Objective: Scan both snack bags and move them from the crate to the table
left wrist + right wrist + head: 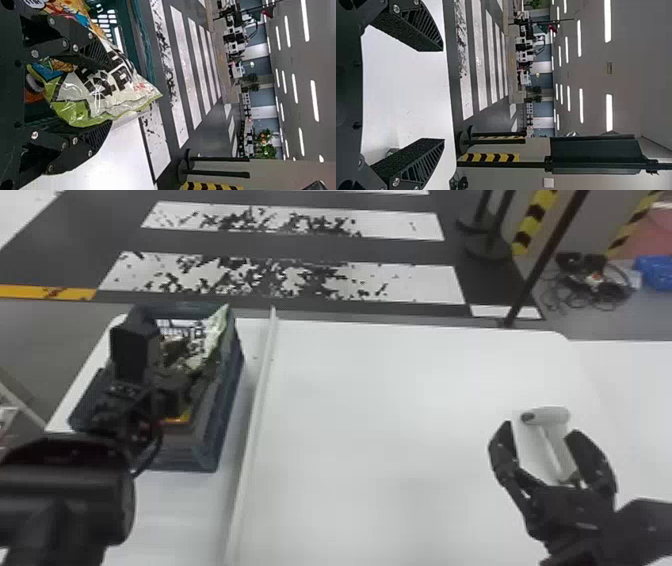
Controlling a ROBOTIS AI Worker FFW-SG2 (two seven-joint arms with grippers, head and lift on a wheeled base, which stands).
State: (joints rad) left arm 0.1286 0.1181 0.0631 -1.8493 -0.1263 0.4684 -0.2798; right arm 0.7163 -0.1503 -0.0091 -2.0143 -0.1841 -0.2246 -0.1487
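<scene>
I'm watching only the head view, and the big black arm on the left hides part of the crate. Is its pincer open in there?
Observer: Yes, the left pincer's two fingers stand apart.

Visitor: Anything between them?

Observer: A white-and-green snack bag shows in the gap, partly behind one finger.

Visitor: Is it all tucked inside?

Observer: No, one corner pokes out past the fingertips.

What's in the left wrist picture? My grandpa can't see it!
The robot's left gripper has its black fingers apart, with part of a shiny white and green snack bag between them. Beyond are a dark green crate, a white table and a striped floor.
</scene>
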